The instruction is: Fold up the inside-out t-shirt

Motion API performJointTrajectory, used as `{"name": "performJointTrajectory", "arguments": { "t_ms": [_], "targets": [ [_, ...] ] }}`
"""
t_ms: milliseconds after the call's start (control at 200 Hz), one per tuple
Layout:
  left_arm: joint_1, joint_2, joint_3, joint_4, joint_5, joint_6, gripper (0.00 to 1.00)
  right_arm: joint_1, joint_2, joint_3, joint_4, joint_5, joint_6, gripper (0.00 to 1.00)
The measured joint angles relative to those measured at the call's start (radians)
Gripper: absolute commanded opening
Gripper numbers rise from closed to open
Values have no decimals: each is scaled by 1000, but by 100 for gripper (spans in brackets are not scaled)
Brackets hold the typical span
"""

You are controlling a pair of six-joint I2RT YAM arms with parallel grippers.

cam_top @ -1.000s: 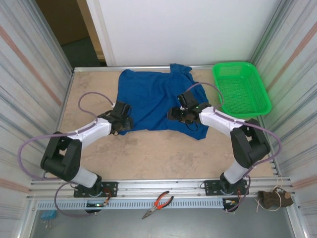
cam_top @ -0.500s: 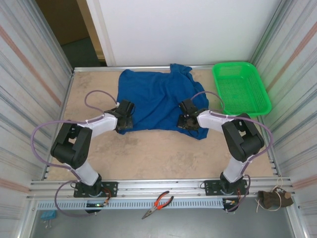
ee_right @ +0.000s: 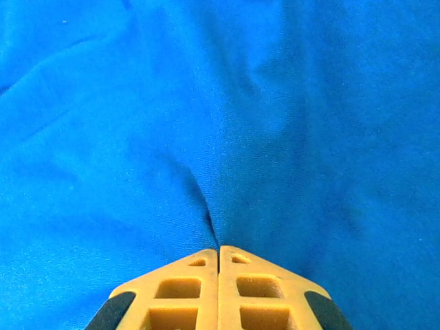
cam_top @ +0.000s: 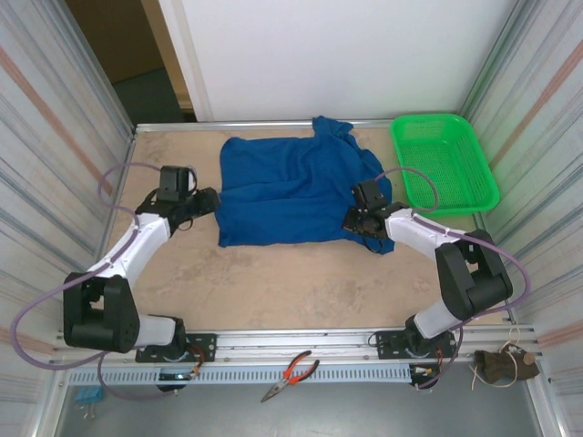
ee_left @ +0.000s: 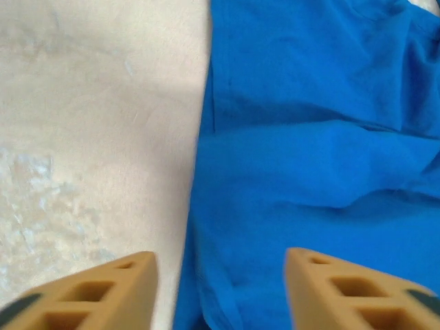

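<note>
Beyond the red-handled pliers (cam_top: 290,373) on the near rail, the right gripper (ee_right: 218,249) is pressed together on a pinch of the royal-blue t-shirt (cam_top: 291,187), which lies spread across the far middle of the table (cam_top: 273,282), the left gripper (ee_left: 218,265) stands spread over its left edge, and the green mesh basket (cam_top: 444,162) sits far right.

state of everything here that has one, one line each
t-shirt, spread out and wrinkled, bunched at its far right corner, not yet folded up
left gripper, open, fingers either side of the shirt's left edge, nothing clamped
right gripper, shut, a pucker of cloth running into its tips, so it seems to pinch the shirt
green basket, upright and empty
pliers, lying flat, handles slightly apart
</note>
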Motion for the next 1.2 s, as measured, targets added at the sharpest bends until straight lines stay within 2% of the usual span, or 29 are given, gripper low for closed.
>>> {"name": "performJointTrajectory", "arguments": {
  "t_ms": [115, 195, 311, 416, 531, 746, 787, 937, 1087, 1197],
  "targets": [
    [-18, -26, -56, 0, 8, -19, 58, 6, 0, -4, 0, 0, 4, 0],
    [-80, -79, -111, -6, -42, -40, 56, 14, 0, -4, -1, 0, 4, 0],
    [-247, -136, -161, -19, -179, -75, 52, 19, 0, -4, -1, 0, 4, 0],
    [-397, -113, -169, -23, -324, -96, 50, 19, 0, -4, -2, 0, 4, 0],
    [-472, -11, -166, -23, -456, -108, 49, 19, 0, -4, -4, 0, 4, 0],
    [-487, 190, -110, -53, -604, -107, 42, 19, 0, -4, -6, 0, 4, 0],
    [-487, 217, -93, -55, -621, -105, 37, 19, 0, -4, -6, 0, 4, 0],
    [-478, 299, -34, -61, -653, -90, 0, 17, -7, -4, -9, 0, 4, 0],
    [-425, 280, -29, -81, -636, -52, 0, -8, -37, -4, -12, -4, 4, 0],
    [-337, 143, -43, -79, -538, -18, 0, -24, -56, -5, -12, -5, 4, 0]
  ]
}}
